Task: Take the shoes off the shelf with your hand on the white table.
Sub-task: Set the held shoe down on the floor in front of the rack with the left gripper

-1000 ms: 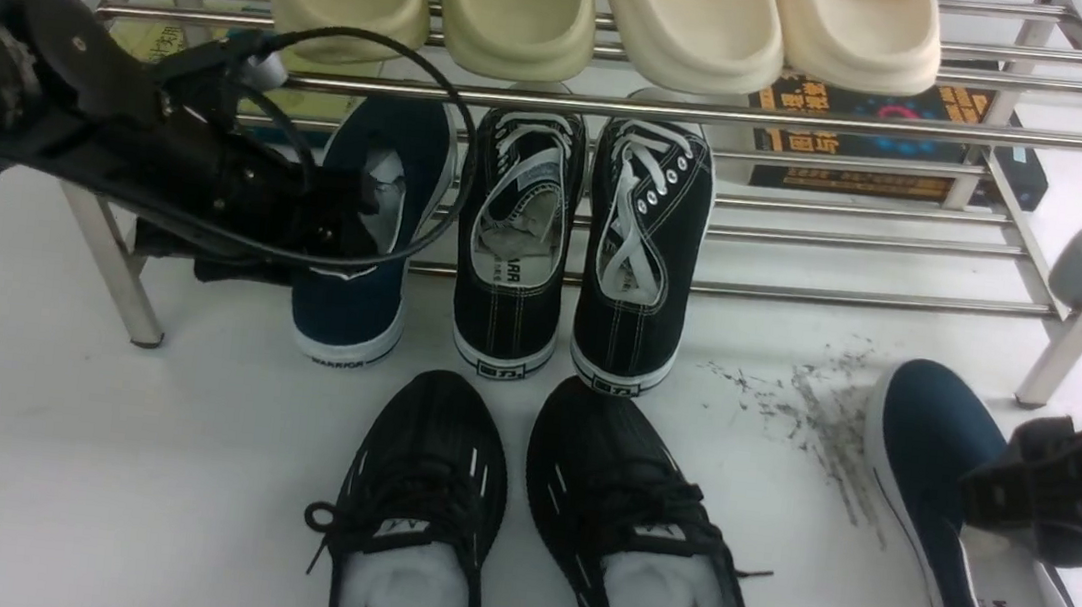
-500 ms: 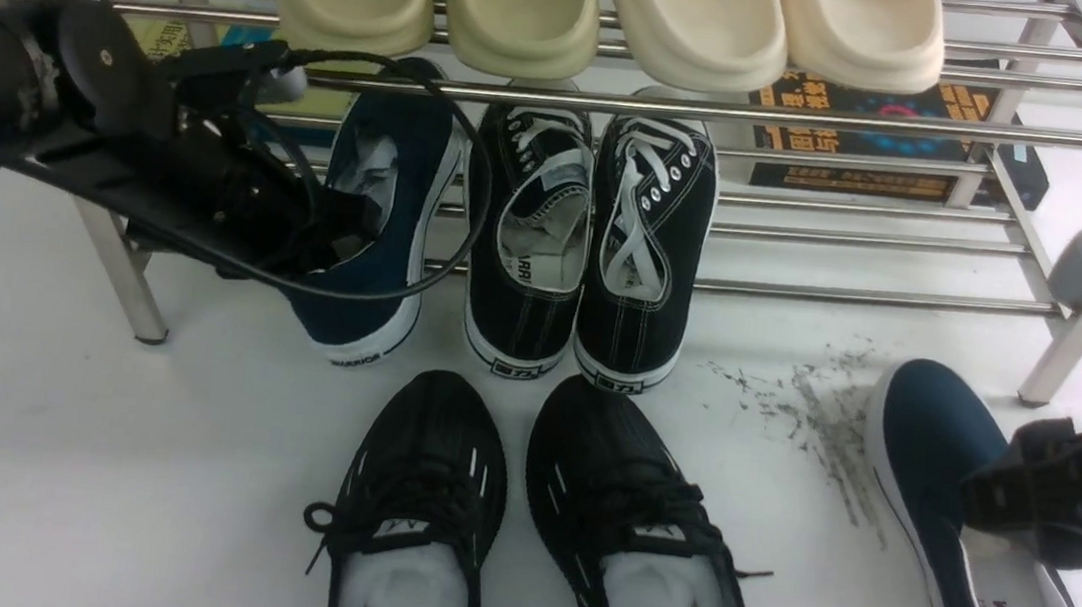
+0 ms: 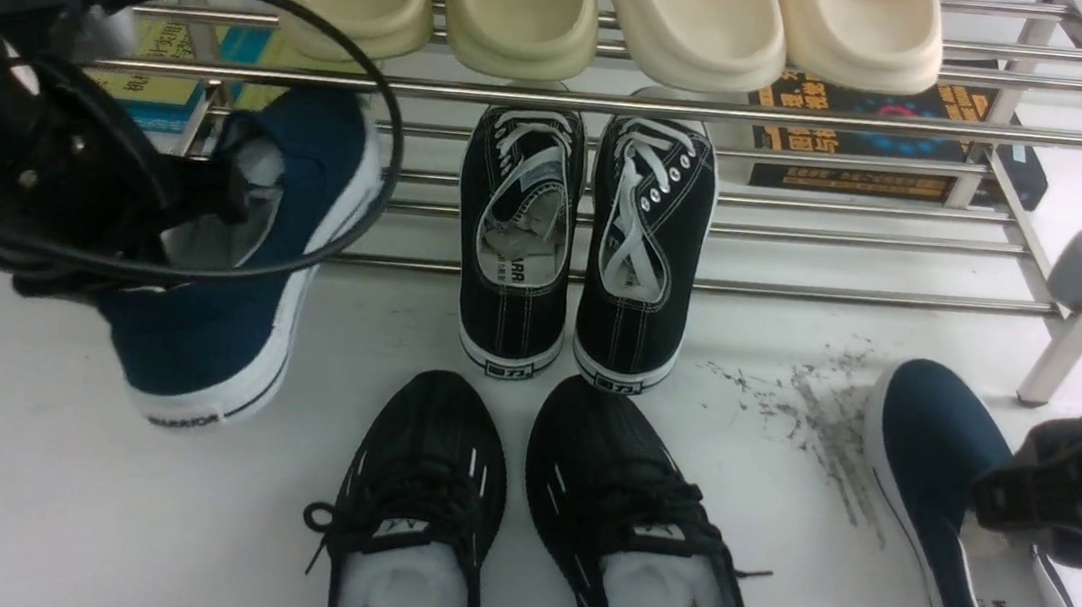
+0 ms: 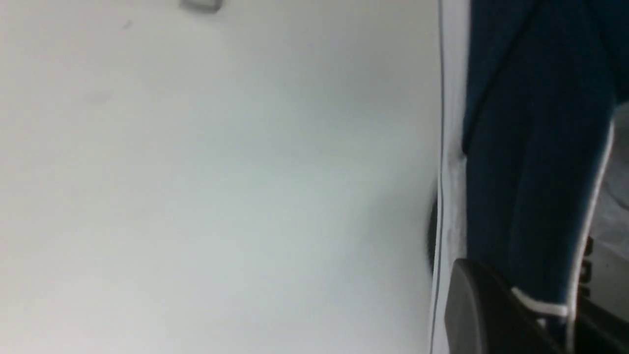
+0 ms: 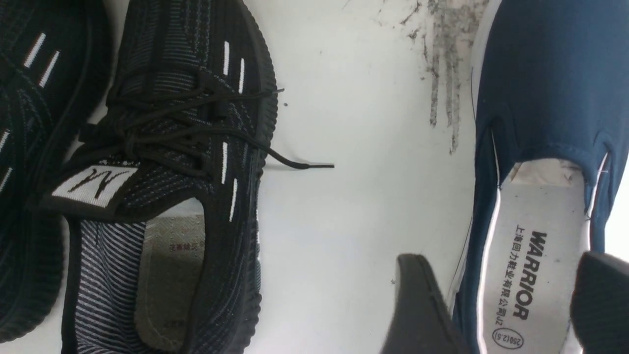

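Where the left gripper (image 3: 226,195) sits: clamped tight on the collar of one navy slip-on (image 3: 226,331).
Place of that navy slip-on: tilted, toe at the left end of the shelf (image 3: 821,122), heel out in front.
State of the right gripper (image 3: 1022,510): jaws apart, hovering above the other navy slip-on (image 3: 929,435).
Place of the other navy slip-on: flat on the white table (image 3: 29,491), before the shelf's right leg.

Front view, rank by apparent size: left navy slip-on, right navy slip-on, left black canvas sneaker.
1. Left navy slip-on and right navy slip-on: look alike; both partly hidden, so unranked.
2. Left black canvas sneaker: smallest, farther from camera.
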Controlling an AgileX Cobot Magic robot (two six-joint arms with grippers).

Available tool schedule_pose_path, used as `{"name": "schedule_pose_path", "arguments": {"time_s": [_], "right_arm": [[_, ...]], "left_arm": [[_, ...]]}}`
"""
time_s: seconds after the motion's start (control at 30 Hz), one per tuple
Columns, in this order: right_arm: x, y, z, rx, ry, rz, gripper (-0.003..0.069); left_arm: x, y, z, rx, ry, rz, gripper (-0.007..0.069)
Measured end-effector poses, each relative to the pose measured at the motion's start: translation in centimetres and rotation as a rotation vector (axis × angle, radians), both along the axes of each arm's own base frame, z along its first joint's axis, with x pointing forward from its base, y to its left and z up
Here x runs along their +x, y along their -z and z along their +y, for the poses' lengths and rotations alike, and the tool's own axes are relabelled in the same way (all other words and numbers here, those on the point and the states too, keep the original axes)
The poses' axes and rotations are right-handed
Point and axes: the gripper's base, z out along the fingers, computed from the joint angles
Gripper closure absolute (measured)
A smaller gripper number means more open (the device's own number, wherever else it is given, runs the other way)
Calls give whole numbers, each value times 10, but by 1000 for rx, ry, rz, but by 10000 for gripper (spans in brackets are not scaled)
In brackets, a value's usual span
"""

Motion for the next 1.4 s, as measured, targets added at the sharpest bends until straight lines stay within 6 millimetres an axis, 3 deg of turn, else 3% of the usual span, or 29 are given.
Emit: {"name": "schedule_pose_path", "arguments": {"time_s": [0.17,0.27,0.3,0.33,0.37,0.57,0.77,1.07,1.23,1.4], "right_arm": [[-6,-6,-6,-25,-4,-31,449],[-12,-13,-11,-26,-4,-63,556],[-19,-20,-15,-23,-4,-100,621],[-19,-20,-15,-25,-4,-101,629],[-27,-28,-20,-19,-3,-149,668],[-48,-44,-34,-14,4,-245,673],[-71,-58,-48,10,14,-347,673],[-77,-59,-51,8,17,-342,668],[-77,-59,-52,-4,19,-339,666],[-77,-58,-54,-24,21,-338,662]], "left_arm": [[-28,-18,-10,-24,44,56,589],[-40,-26,-29,-65,90,71,589],[-47,-28,-43,-89,113,81,589],[-48,-28,-45,-89,122,80,589],[-58,-28,-65,-109,150,96,589],[-77,-22,-111,-153,136,117,586],[-93,-4,-173,-250,92,114,577],[-94,19,-244,-340,157,95,551],[-89,15,-257,-320,172,77,543],[-85,-7,-257,-312,176,29,542]]}}
